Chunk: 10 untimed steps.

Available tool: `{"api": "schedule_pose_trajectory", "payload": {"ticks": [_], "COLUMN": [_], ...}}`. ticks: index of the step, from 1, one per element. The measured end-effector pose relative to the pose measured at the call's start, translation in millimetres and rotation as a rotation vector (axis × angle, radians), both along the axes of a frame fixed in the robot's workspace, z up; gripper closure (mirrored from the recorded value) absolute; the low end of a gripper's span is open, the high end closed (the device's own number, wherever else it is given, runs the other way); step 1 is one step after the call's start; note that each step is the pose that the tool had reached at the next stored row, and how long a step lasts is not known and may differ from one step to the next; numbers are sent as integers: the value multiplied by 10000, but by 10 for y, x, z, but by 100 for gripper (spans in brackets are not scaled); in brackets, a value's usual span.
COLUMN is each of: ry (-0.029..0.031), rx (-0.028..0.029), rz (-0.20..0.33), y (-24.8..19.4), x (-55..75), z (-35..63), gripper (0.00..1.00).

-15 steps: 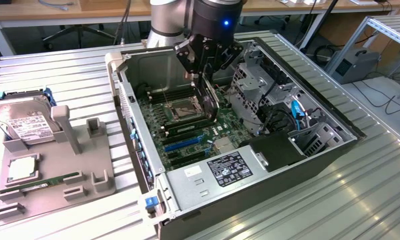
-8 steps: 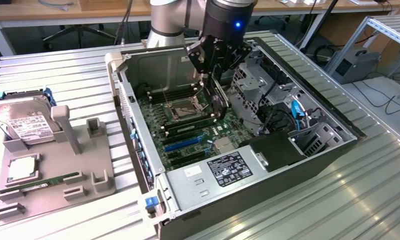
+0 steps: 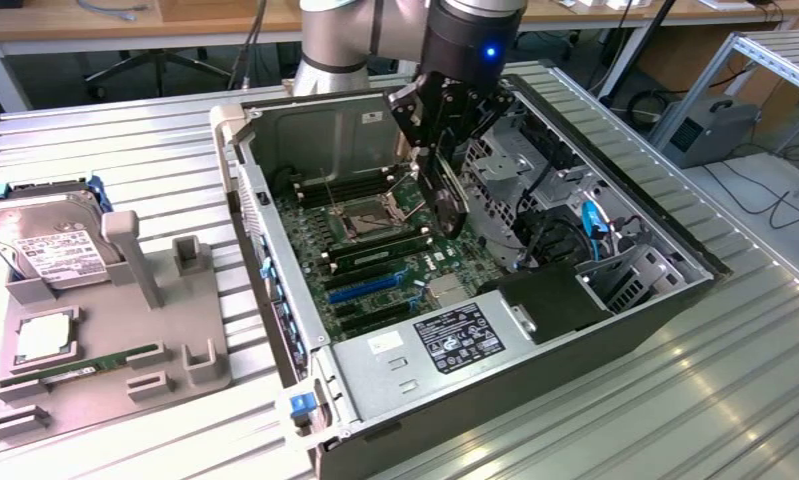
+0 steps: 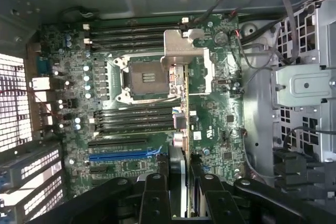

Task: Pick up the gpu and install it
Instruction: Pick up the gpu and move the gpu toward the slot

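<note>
One gripper (image 3: 437, 142) gripped one gpu (image 3: 449, 205) between its fingers, edge-down above the motherboard (image 3: 372, 265) inside one open case (image 3: 506, 365); one hard drive (image 3: 46, 245) lay outside.

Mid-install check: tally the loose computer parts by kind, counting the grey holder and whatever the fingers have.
Hard drive: 1, on the grey holder
Square silver chip: 1, same holder
Memory stick: 1, same holder
Graphics card: 1, clamped in the fingers
Total: 4

A ribbed metal bench (image 3: 119, 150) is occupied by an open computer case (image 3: 559, 385) and, just beside it, a grey parts holder (image 3: 106, 385).
</note>
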<state>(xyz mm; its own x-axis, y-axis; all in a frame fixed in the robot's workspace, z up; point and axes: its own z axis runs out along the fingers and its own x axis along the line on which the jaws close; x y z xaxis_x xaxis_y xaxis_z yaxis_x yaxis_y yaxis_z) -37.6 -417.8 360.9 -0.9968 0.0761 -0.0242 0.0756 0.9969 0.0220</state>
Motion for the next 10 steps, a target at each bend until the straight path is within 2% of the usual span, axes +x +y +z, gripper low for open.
{"api": "schedule_pose_trajectory", "payload": {"ticks": [5, 10], "ry": [0, 0], "rx": [0, -1], "rz": [0, 1], "y": [5, 5], "x": [147, 155], "z": [-36, -39], "gripper": [73, 73]}}
